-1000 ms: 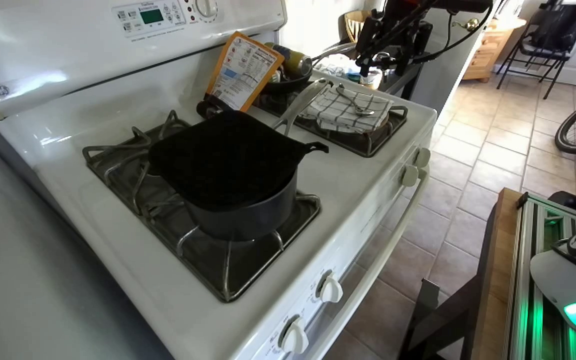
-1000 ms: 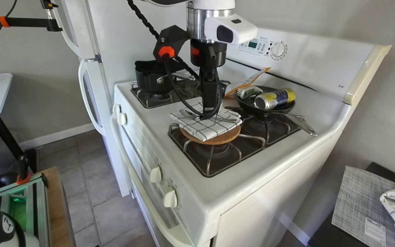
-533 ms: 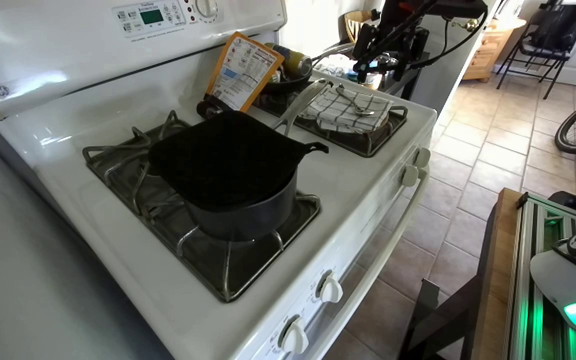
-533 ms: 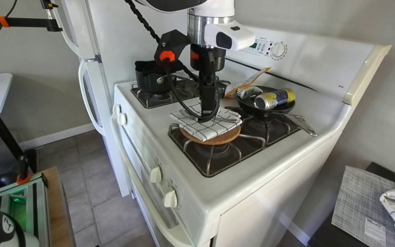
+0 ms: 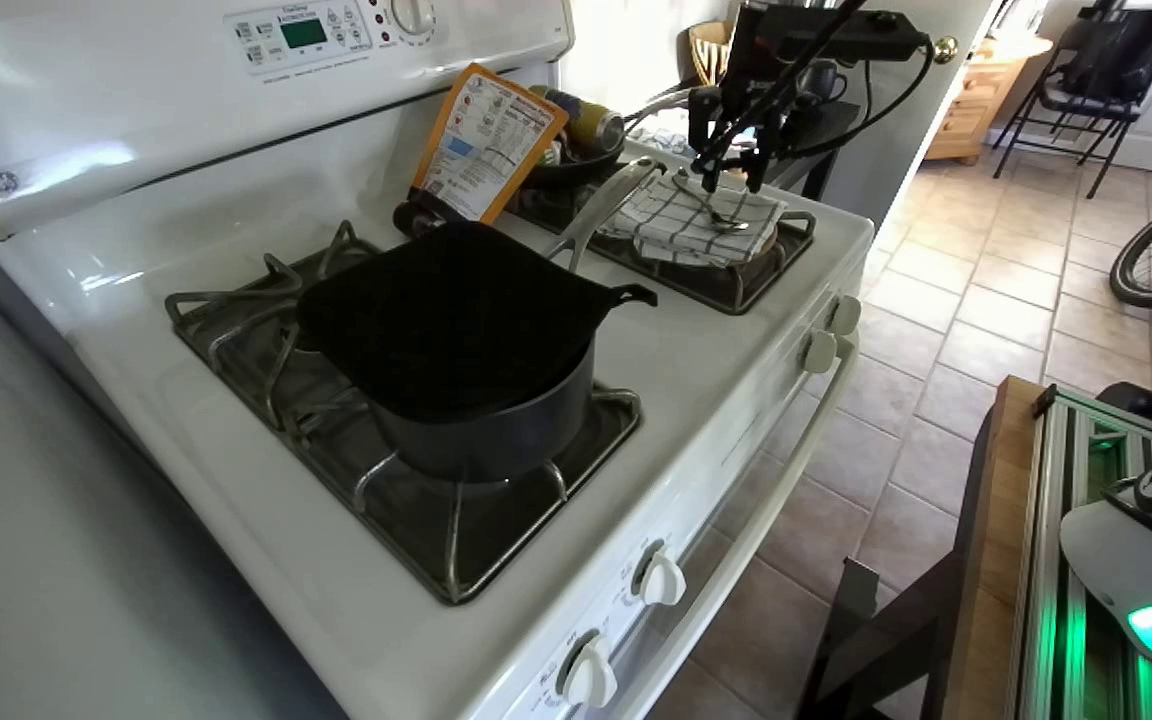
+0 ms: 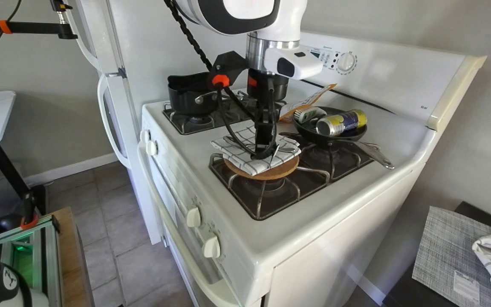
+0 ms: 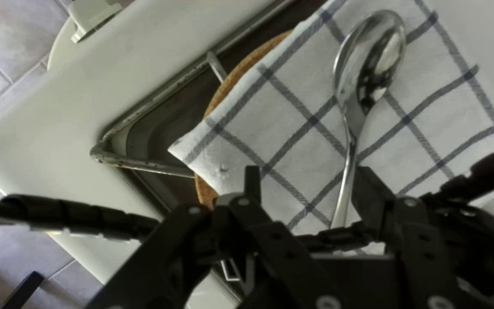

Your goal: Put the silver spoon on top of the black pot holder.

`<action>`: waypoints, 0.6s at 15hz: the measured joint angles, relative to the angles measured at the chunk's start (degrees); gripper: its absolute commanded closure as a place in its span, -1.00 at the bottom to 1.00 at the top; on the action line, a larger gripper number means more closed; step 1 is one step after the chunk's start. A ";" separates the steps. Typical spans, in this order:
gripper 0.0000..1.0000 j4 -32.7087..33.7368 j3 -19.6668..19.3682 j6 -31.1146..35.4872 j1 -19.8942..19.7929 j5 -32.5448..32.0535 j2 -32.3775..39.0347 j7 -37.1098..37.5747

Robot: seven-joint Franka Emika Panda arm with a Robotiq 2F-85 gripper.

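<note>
The silver spoon (image 7: 369, 68) lies on a folded grey-white checked cloth (image 7: 281, 141); it also shows in an exterior view (image 5: 704, 202). In the wrist view its handle runs down between my fingers, close to the right-hand one. My gripper (image 7: 308, 180) is open and empty. In both exterior views the gripper (image 5: 733, 187) (image 6: 263, 154) hangs low over the cloth; whether its tips touch it I cannot tell. The black pot holder (image 5: 456, 310) covers the top of a dark pot (image 5: 496, 435), with one pointed corner sticking out. The handle's end is hidden behind the gripper cable.
The cloth rests on a round cork mat (image 6: 277, 171) over a burner grate (image 6: 259, 204). A pan (image 6: 313, 135) holding a can (image 6: 342, 122) stands behind. An orange-edged packet (image 5: 489, 145) leans at the back. The pot's silver handle (image 5: 601, 205) points toward the cloth.
My gripper has come down toward the cloth and spoon, shifting a little sideways. The spoon, cloth, pot and pot holder have not moved.
</note>
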 measured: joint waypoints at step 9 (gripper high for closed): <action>0.56 4.04 0.19 -0.49 3.40 -1.53 4.70 3.81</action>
